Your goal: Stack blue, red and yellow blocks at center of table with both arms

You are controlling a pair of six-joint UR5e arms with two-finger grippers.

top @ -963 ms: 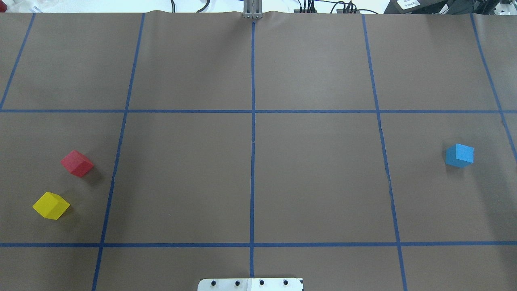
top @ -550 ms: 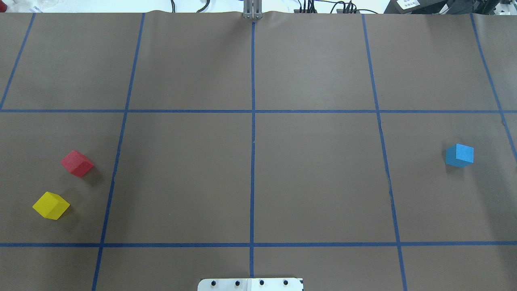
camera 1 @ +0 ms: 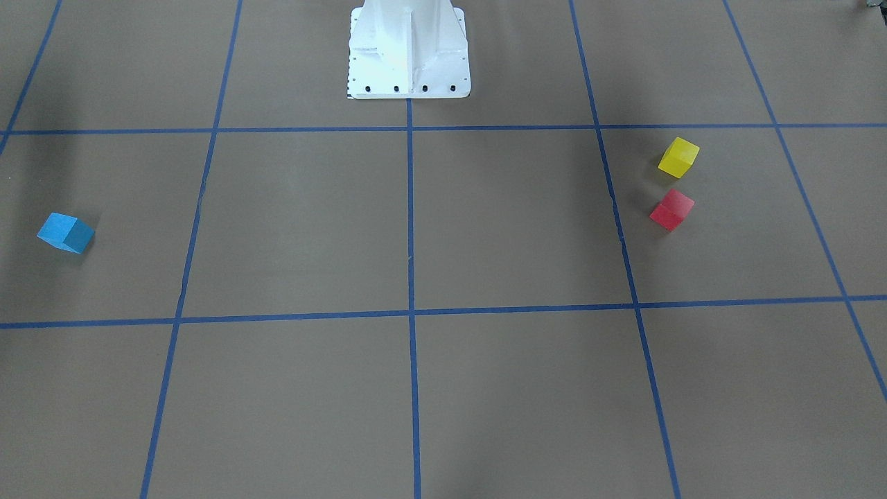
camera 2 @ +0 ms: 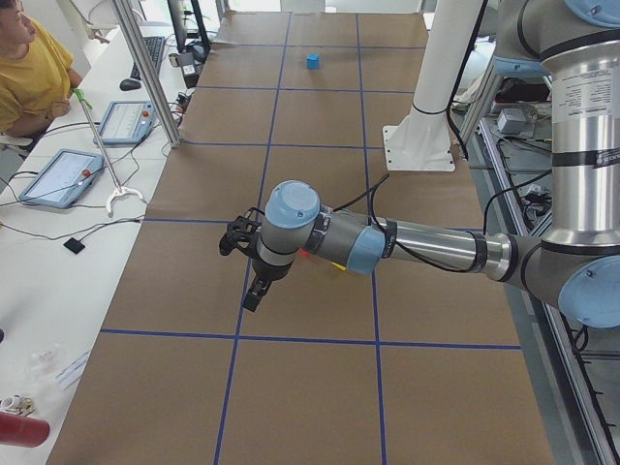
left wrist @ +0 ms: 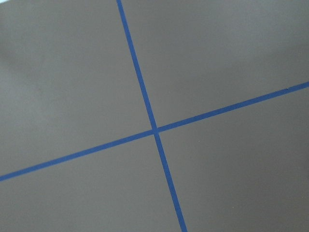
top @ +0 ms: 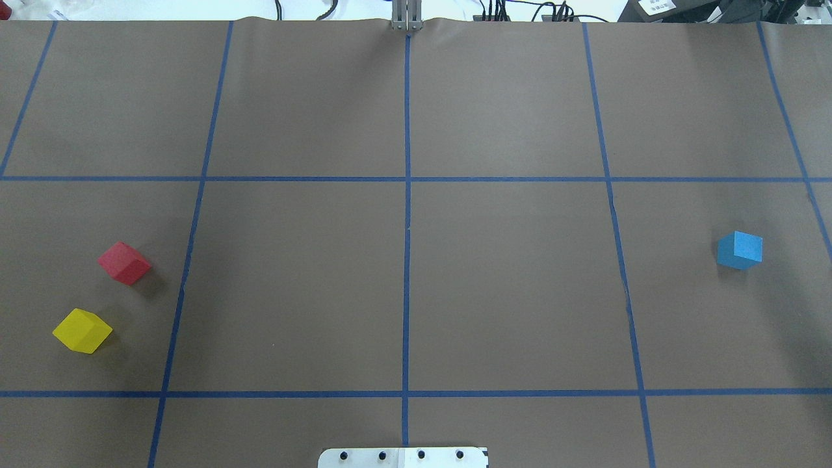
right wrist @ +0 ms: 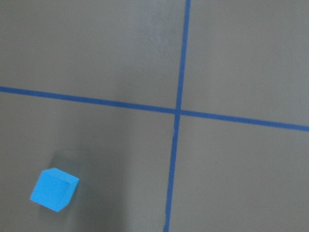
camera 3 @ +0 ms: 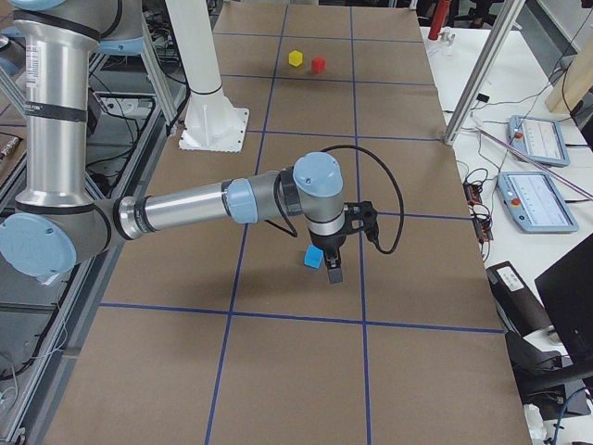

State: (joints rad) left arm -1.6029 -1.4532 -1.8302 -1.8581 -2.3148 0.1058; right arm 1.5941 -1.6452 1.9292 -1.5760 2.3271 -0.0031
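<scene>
The blue block (top: 739,250) sits at the table's right side, but at the left in the front view (camera 1: 66,233) and the right wrist view (right wrist: 54,189). The red block (top: 123,262) and the yellow block (top: 82,331) sit apart at the left, but at the right in the front view, red (camera 1: 671,210) and yellow (camera 1: 678,157). My left gripper (camera 2: 250,289) hangs above the table near them. My right gripper (camera 3: 332,269) hangs high above the table near the blue block (camera 3: 314,257). Both grippers show only in the side views, so I cannot tell whether they are open or shut.
Blue tape lines (top: 407,260) divide the brown table into a grid. The white robot base (camera 1: 409,55) stands at the near edge. An operator (camera 2: 29,68) sits beside the table, with tablets (camera 2: 60,176) and a metal post (camera 2: 145,68) alongside.
</scene>
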